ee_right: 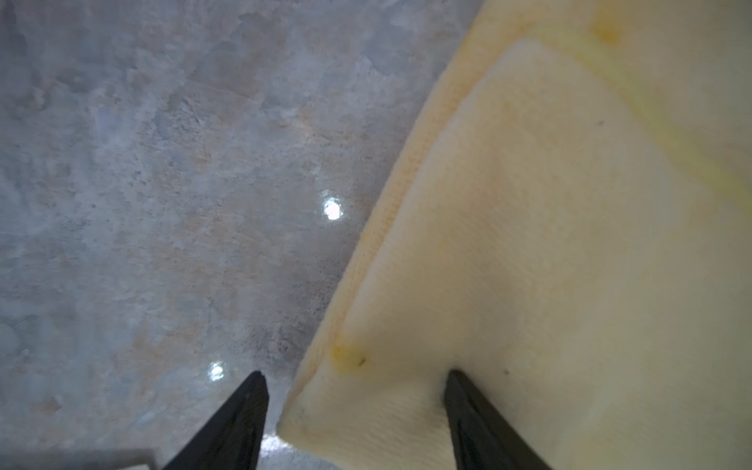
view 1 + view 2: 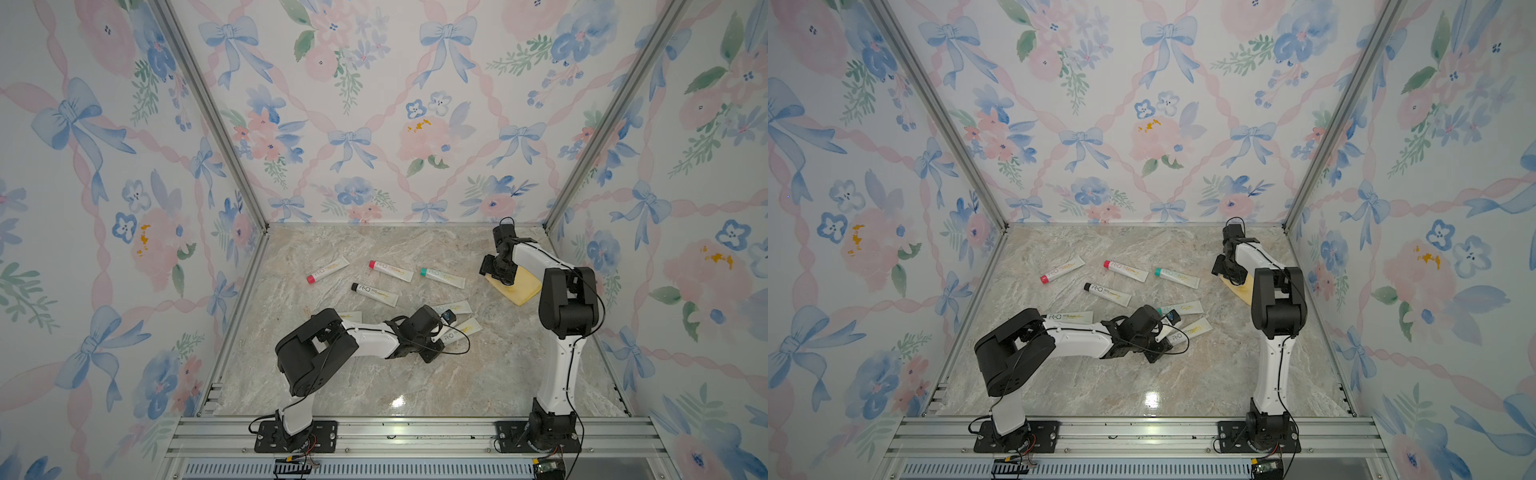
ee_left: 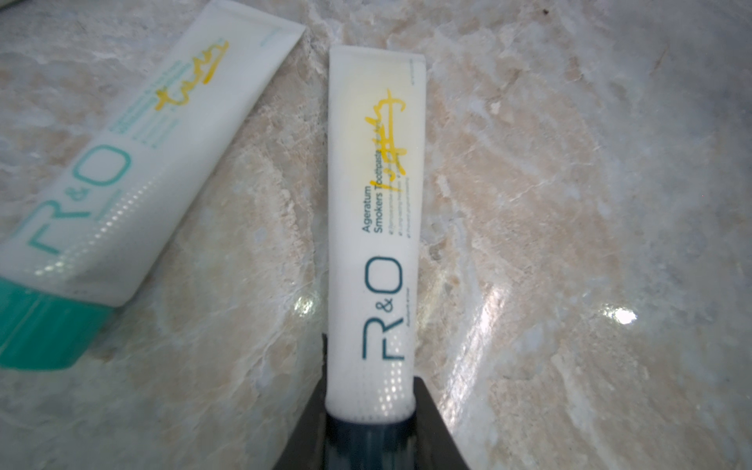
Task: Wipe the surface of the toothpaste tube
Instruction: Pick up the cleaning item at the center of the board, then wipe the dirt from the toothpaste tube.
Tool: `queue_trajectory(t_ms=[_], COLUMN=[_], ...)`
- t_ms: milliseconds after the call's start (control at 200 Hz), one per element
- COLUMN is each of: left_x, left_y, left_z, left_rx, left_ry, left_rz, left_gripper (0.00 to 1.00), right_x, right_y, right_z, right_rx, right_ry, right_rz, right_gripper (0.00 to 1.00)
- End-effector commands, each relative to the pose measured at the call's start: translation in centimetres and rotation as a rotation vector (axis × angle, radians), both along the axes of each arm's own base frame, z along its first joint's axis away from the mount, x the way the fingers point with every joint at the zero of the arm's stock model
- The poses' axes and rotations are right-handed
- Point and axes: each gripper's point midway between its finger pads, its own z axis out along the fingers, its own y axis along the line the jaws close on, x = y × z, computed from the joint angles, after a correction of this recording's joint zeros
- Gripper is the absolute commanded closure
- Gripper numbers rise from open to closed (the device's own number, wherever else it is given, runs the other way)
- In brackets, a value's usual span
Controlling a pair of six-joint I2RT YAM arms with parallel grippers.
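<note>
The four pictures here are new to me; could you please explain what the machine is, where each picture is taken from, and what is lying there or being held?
The machine is a robot: a left arm and a right arm standing at the near edge of a marble-patterned tabletop. The two wide pictures come from one camera head above; they are nearly the same. The two close pictures come from a small camera on each wrist. The left gripper is shut on the capped end of a white toothpaste tube marked with yellow scribbles. Several other tubes lie on the tabletop. The right gripper is open, its fingers straddling a corner of a yellow cloth, not yet holding it.
</note>
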Motion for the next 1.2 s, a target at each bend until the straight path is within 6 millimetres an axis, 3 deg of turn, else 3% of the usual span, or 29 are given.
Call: queue_trajectory(t_ms=[0, 95, 270, 420, 605, 835, 1195], left_x=[-3.1, -3.1, -3.0, -2.7, -2.8, -3.6, -3.9], left_y=[3.2, 3.1, 3.1, 2.8, 2.1, 1.5, 1.1], left_z=[-4.8, -4.8, -4.7, -4.1, -3.8, -3.9, -3.8], left_rx=[0.147, 0.147, 0.146, 0.132, 0.138, 0.143, 0.133], left_ry=[0.145, 0.142, 0.139, 0.123, 0.090, 0.074, 0.060], left_rz=[-0.008, -0.006, -0.003, -0.001, -0.016, -0.045, -0.043], left_gripper=[0.82, 0.82, 0.82, 0.82, 0.82, 0.82, 0.83], right_x=[-2.1, -2.8, -3.9, -5.2, -8.4, -13.4, -18.0], right_y=[-0.1, 0.1, 0.0, 1.0, 3.6, 6.3, 11.5], right_z=[-2.3, -2.7, -2.5, -0.1, 2.6, 4.2, 2.8], right_rx=[0.020, 0.035, 0.051, 0.084, 0.108, 0.194, 0.440], right_ry=[0.085, 0.085, 0.074, 0.056, -0.009, -0.046, -0.009], right_rz=[-0.007, -0.013, -0.016, 0.010, 0.071, 0.133, 0.212], right_gripper=[0.37, 0.43, 0.63, 0.79, 0.85, 0.87, 0.87])
